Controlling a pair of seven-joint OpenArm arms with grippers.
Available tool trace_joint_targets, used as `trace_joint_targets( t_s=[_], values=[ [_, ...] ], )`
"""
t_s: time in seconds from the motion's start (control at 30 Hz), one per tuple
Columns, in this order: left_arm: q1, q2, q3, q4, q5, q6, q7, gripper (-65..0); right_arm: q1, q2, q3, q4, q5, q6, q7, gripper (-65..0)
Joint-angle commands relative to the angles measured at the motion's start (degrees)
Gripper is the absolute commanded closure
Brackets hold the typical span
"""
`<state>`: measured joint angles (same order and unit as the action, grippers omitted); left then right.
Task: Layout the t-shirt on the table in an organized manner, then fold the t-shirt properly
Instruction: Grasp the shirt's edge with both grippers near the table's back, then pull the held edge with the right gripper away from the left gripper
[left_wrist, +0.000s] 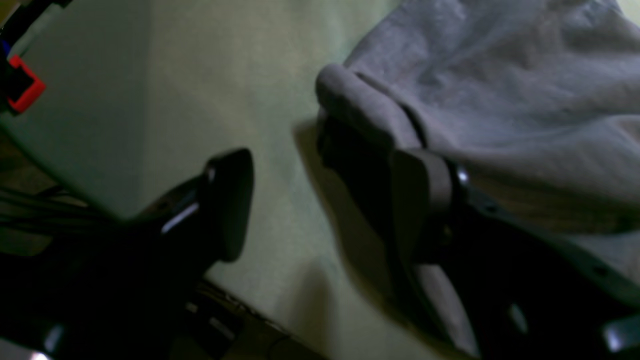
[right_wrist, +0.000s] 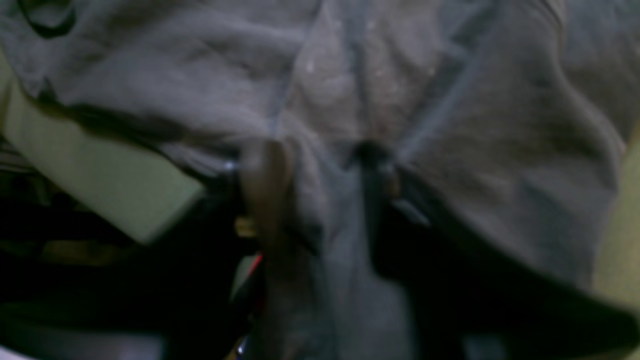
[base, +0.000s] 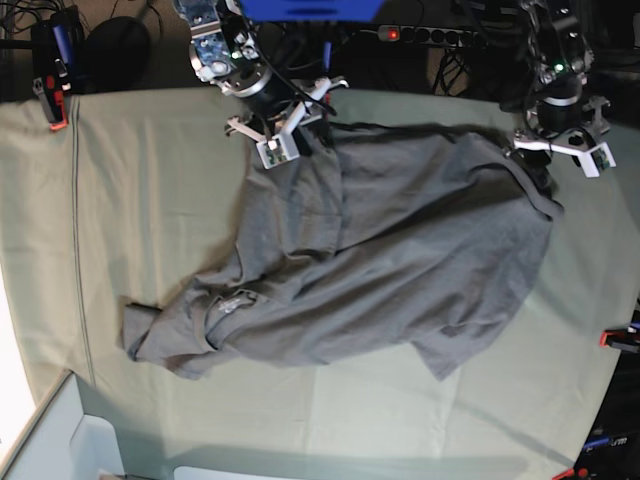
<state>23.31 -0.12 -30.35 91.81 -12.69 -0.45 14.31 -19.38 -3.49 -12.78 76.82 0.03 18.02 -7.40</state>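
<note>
Blur and bunched t-shirt (right_wrist: 450, 150) perhaps hide the right hand's (right_wrist: 320, 160) fingertips.

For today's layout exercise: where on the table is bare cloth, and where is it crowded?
Bare pale green table cloth lies between the red-orange clamp and the crumpled grey cotton t-shirt, and along the near edge below it. Crowded: the far edge, where the right gripper and left gripper meet the shirt.

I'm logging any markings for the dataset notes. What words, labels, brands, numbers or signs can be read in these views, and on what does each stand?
No text can be read in any view.
t-shirt: a small patch with pale marks, perhaps the neck label; too small and blurred to read.
Both wrist views: blurred cloth and gripper parts, no print visible.
table: plain green cloth, no markings.
</note>
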Motion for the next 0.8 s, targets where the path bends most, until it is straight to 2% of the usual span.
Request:
trace_joint_targets(
  t_s=[0.0, 0.03, 0.07, 0.37, 0.5, 0.77],
  values=[
    [0.1, -0.4, -0.4, 0.9, 0.2, -0.1, -1.4, -41.9, -0.3, -0.2, 0.0, 0.3, 0.0, -0.1, -0.4, -8.0],
    [0.0, -0.4, -0.4, 0.9, 0.2, -0.1, -1.4, -41.9, -0.4, -0.2, 0.1, 0.3, 0.0, -0.1, -0.4, -2.3],
    [0.0, -0.4, -0.4, 0.9, 0.2, -0.1, -1.4, -41.9, -0.4, -0.2, 0.2, 0.6, 0.0, -0.1, -0.4, 0.0],
    [-0.2, -0.5, -0.4, 0.9, 0.2, -0.1, -1.4, -41.9, -5.0, 1.3, 0.2, 12.1, 0.0, -0.1, -0.4, 0.0],
    [-0.2, -0.5, 0.0, 0.9, 0.2, -0.1, -1.4, -41.9, -6.4, 3.4, 0.2, 16.3, 0.3, -0.1, -0.4, 0.0],
    [-0.2, -0.5, 0.0, 0.9, 0.2, -0.1, -1.4, -41.9, -7.0, 6.3, 1.0, 16.9, 0.4, 0.0, -0.4, 0.0]
  ],
)
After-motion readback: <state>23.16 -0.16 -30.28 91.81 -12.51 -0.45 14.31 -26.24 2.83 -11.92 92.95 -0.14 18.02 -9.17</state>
